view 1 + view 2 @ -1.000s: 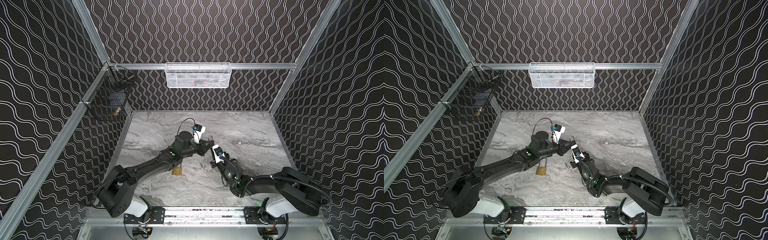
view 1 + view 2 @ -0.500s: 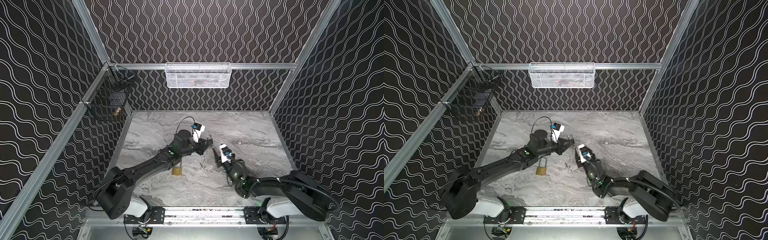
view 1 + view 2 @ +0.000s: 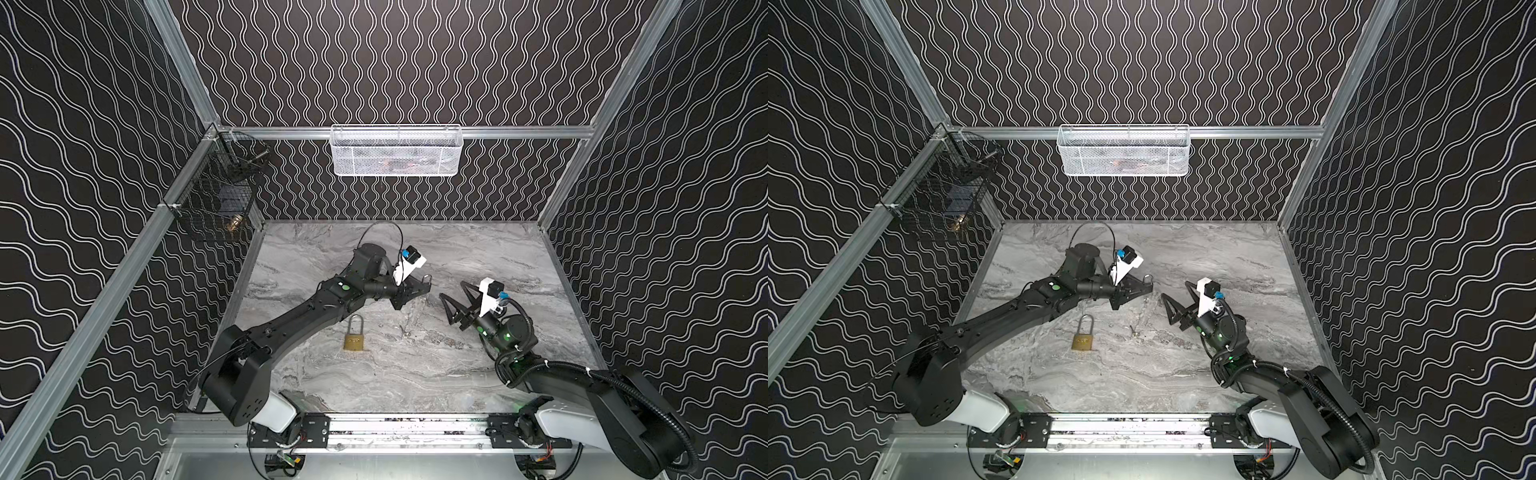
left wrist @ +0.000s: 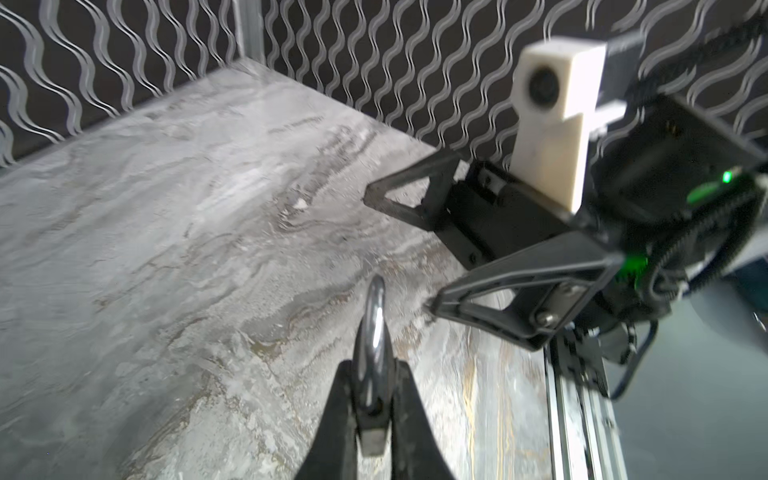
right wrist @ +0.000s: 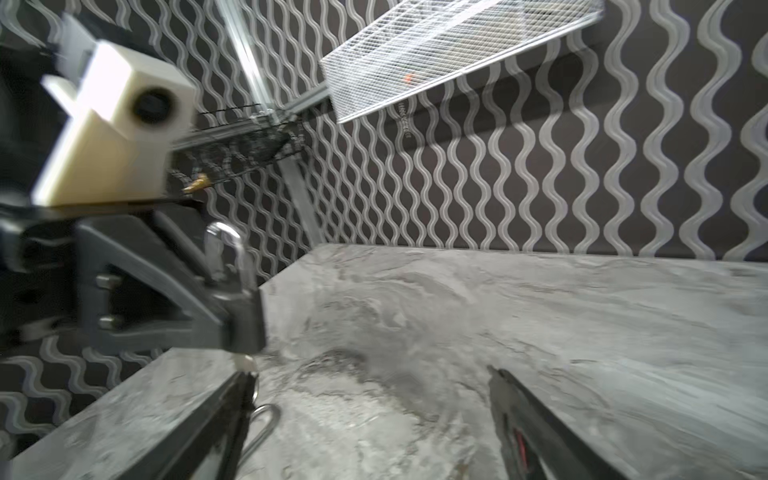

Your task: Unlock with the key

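Observation:
My left gripper (image 3: pixel 426 286) is shut on a small dark padlock (image 5: pixel 245 307) and holds it above the table, its silver shackle (image 4: pixel 374 328) pointing away from the fingers. A small pale piece that looks like the key (image 5: pixel 245 362) pokes out of that lock's underside; it is blurred. My right gripper (image 3: pixel 452 289) hangs a short way to the right of it, open and empty, touching neither lock nor key. In the right wrist view its fingertips (image 5: pixel 496 374) stand wide apart. A brass padlock (image 3: pixel 354 338) lies flat on the marble table (image 3: pixel 415 374) below the left arm.
A white mesh basket (image 3: pixel 395 151) hangs on the back wall and a black wire basket (image 3: pixel 216 199) in the left back corner. Patterned walls close in three sides, and a metal rail (image 3: pixel 395 428) runs along the front.
My right gripper was shut close against the held padlock; it has opened wide and drawn back to the right. The left gripper has kept its grip and shifted slightly.

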### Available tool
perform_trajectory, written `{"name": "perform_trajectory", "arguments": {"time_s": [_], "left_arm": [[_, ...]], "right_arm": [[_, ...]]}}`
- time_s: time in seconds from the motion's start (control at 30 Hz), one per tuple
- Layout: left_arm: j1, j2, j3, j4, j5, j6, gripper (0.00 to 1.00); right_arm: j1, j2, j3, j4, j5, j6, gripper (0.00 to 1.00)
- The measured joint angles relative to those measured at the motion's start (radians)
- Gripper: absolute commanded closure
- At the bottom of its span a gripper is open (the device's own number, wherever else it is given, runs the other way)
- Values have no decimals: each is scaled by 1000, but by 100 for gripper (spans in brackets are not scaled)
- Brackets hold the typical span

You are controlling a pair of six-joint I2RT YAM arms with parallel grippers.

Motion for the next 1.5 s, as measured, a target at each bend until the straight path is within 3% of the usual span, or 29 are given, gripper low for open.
{"name": "perform_trajectory", "arguments": {"time_s": [0.2,0.47,0.63,0.77,1.0,1.3,1.5], "left_arm": [[-6,35,-3,-43,23,85,100],[-68,79,-13,-16,48,88,100],[-78,80,-24,6,49,82,100],[-78,83,-24,21,52,81,100],[-78,81,-31,30,45,81,100],[-78,79,-32,31,4,79,100],[-79,82,-23,23,-66,56,100]], "right_arm": [[0,-10,-11,31,-50,20,2],[0,50,4,74,-126,47,9],[0,75,18,88,-159,53,24],[-1,84,22,97,-188,63,49],[-1,95,29,104,-222,76,55],[-2,105,41,105,-243,79,82],[-5,112,55,86,-216,79,92]]}}
